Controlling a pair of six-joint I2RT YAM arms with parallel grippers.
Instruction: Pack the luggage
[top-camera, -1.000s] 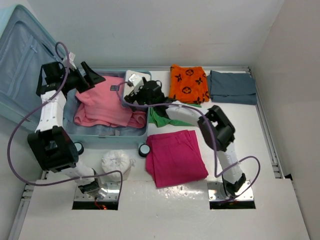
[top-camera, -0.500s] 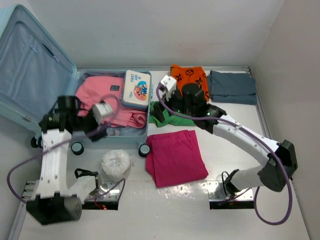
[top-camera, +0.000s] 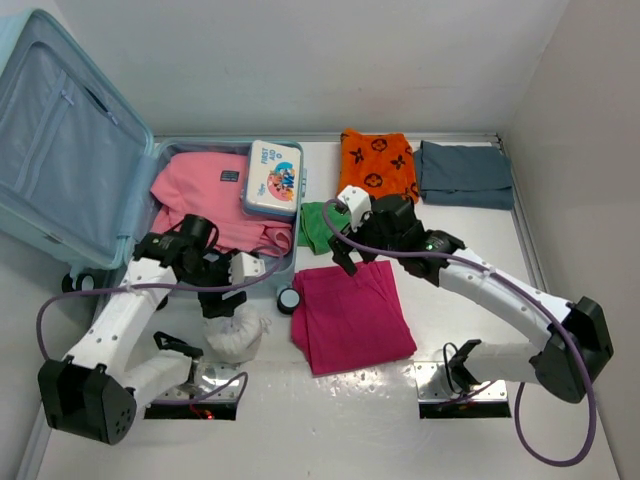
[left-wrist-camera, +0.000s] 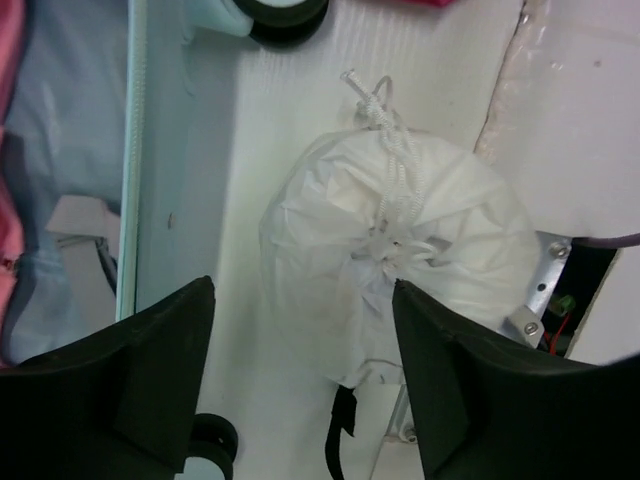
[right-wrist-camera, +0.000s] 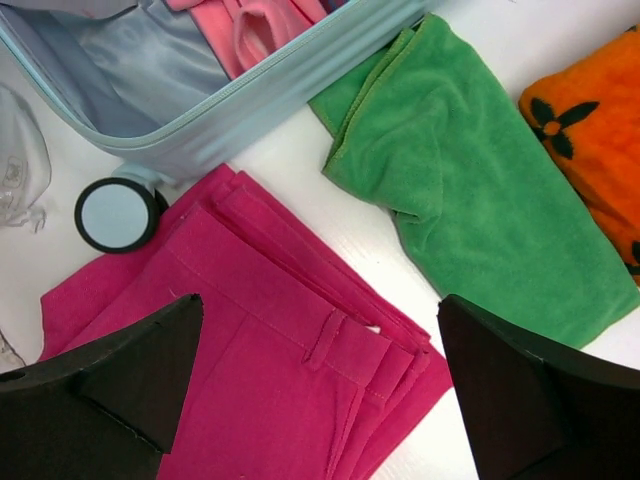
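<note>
Top external view: I see the luggage (top-camera: 60, 160) lying open at the far left of the counter (top-camera: 470, 270), my left claw (left-wrist-camera: 302, 300) released above the white drawstring bag (left-wrist-camera: 420, 240), my right claw (right-wrist-camera: 320, 310) released over the magenta trousers (right-wrist-camera: 230, 380).

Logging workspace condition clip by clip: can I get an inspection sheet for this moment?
Surface: white table, no spills seen.
Job's things: luggage open, lid standing at left; pink garment and first-aid box inside.
Clutter: white drawstring bag, magenta trousers, green towel, orange cloth, grey garment, all outside on the table.
Tools: left tool open over the bag; right tool open over the trousers; neither holds anything.
Cables: purple cables loop beside both arms.
Surroundings: plain white walls; nothing else seen.
</note>
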